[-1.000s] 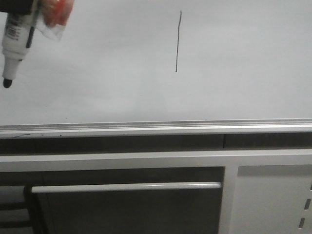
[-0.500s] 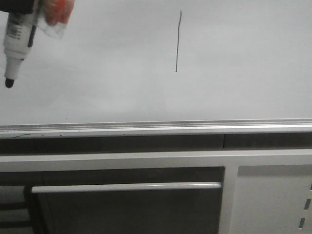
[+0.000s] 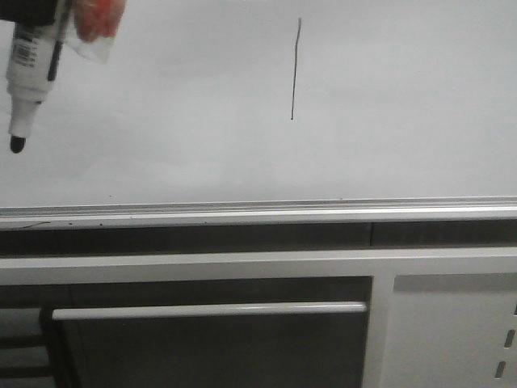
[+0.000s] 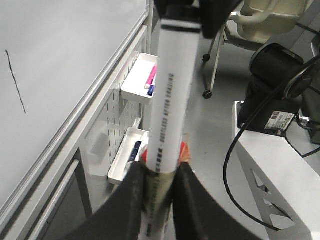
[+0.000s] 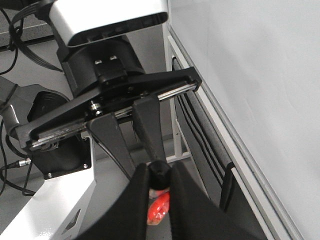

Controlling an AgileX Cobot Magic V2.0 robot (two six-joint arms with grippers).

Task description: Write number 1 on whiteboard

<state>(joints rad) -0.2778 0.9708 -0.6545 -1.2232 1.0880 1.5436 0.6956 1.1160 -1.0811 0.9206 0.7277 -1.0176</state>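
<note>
Here we see our left gripper, made of smooth black plastic, pinching a round white plastic marker pen between its two curved fingers. The pen has small black print down its side and a black band near its far end. In the front view the pen hangs at the top left corner with its dark, rounded tip pointing down, just in front of the whiteboard. Beside it sits something orange inside crinkly clear plastic.

Our right gripper is closed too, and a small black nub sits between its fingers; we cannot tell what that nub is. Below it is a bit of something red.

The whiteboard is big, pale grey-white, smooth and shiny, with a silver metal rail along its bottom edge. The number 1 is a thin dark line, almost straight, high on the board and well apart from the pen tip. Under the board is a white metal frame with a round bar.
</note>
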